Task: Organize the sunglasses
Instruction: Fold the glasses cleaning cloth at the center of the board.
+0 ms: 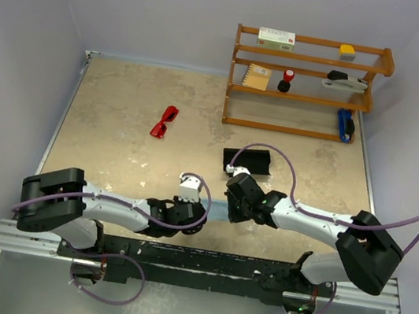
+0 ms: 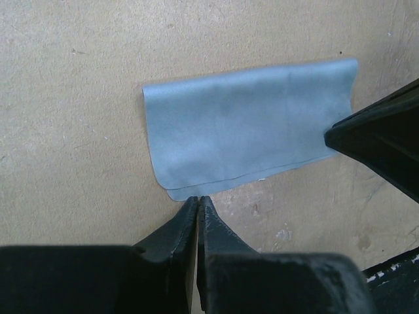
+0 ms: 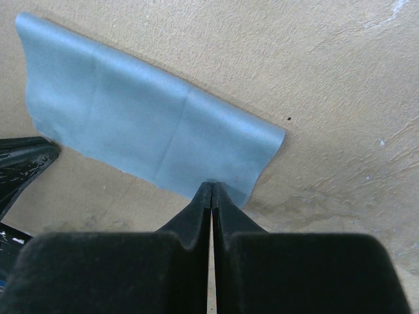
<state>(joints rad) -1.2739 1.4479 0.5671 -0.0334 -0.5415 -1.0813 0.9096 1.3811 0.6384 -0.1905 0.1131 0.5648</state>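
Observation:
The red sunglasses (image 1: 165,121) lie on the table at the far left of centre, away from both grippers. The black case (image 1: 247,161) lies just beyond the right gripper. A light blue cloth (image 1: 216,208) lies folded flat between the two grippers. My left gripper (image 1: 186,215) is shut with its tips (image 2: 197,198) on the near edge of the cloth (image 2: 249,124). My right gripper (image 1: 232,202) is shut with its tips (image 3: 211,185) on the near corner of the cloth (image 3: 144,124).
A wooden shelf (image 1: 305,98) stands at the back right with a box, a notebook, a red-capped item and small tools. The right gripper's finger (image 2: 383,147) shows in the left wrist view, and the left gripper's finger (image 3: 19,167) shows in the right wrist view.

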